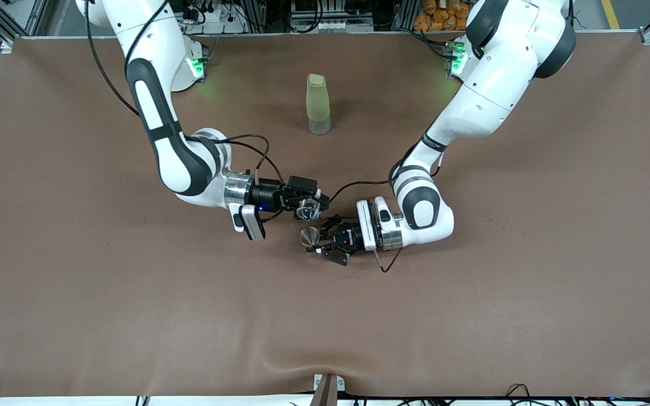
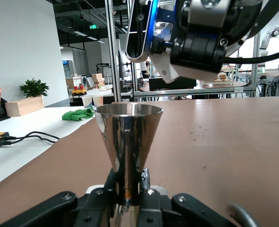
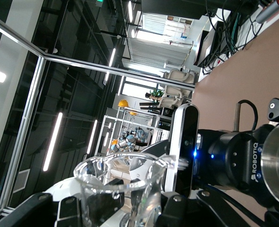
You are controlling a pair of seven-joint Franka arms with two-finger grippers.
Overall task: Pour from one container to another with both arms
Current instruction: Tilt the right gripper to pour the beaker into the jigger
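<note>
Left gripper [image 1: 319,243] clamps steel jigger [image 1: 309,236]; right gripper [image 1: 309,207] clamps tilted clear glass [image 1: 306,212] above it.

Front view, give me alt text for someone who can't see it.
Two white robot arms meet over a brown table: the right gripper tips a clear glass cup beside a metal jigger held by the left gripper. A pale green bottle stands farther from the camera.

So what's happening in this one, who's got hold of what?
Two robot arms meet over the middle of the brown table. The left hand is shut on a metal cone-shaped cup, held upright. The right hand is shut on a clear glass beaker, tipped beside it. A tall pale bottle stands untouched, nearer the bases.
</note>
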